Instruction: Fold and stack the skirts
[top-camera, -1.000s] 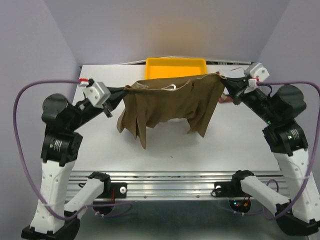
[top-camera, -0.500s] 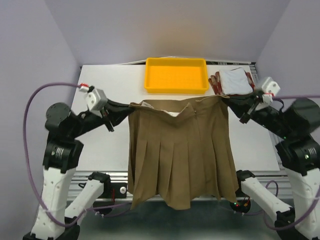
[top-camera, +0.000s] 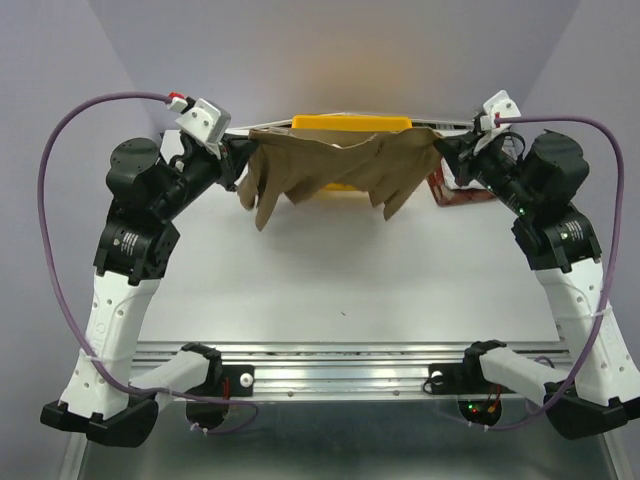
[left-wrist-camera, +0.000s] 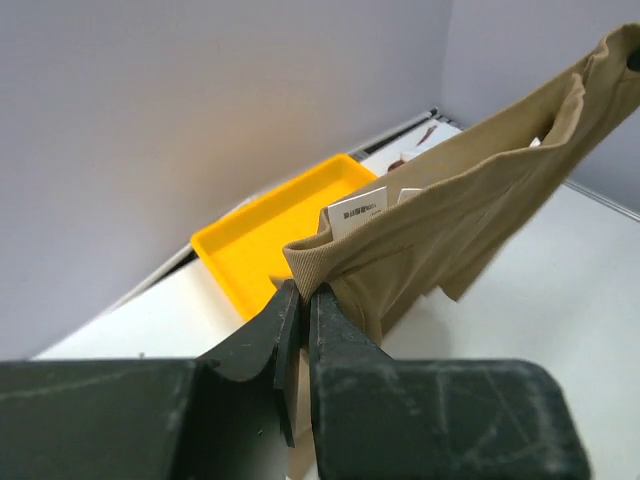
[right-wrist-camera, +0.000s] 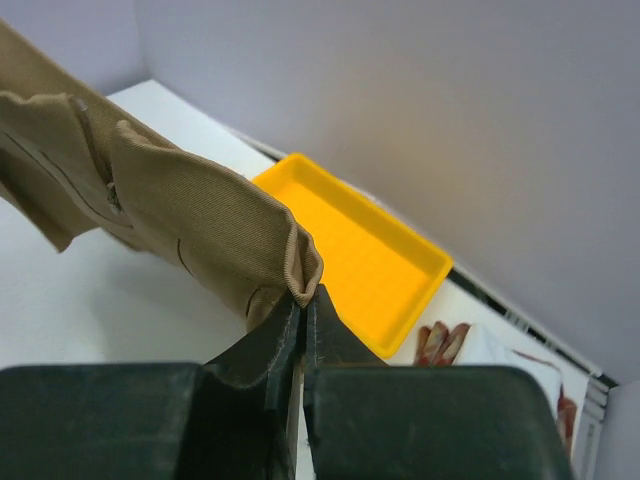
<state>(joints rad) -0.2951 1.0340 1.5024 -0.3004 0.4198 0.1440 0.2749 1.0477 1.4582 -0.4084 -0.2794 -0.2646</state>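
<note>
White table (top-camera: 330, 280), purple-grey walls around. Brown skirt (top-camera: 335, 165) hangs in air, upper middle of top view, stretched between two arms, bottom edge bunched and floppy. Left gripper (left-wrist-camera: 298, 292) pinched tight on one waistband corner. Right gripper (right-wrist-camera: 303, 298) pinched tight on other corner. Yellow tray (top-camera: 350, 122) behind skirt, at back of table. Checked skirt (right-wrist-camera: 440, 343) and white skirt (right-wrist-camera: 500, 352) lie just right of tray, upper right.

We see a shallow yellow plastic tray (right-wrist-camera: 372, 262) lying flat at the far edge of the white table (top-camera: 340, 290), about midway along it, with pale lilac walls (top-camera: 330, 50) behind the table.
</note>
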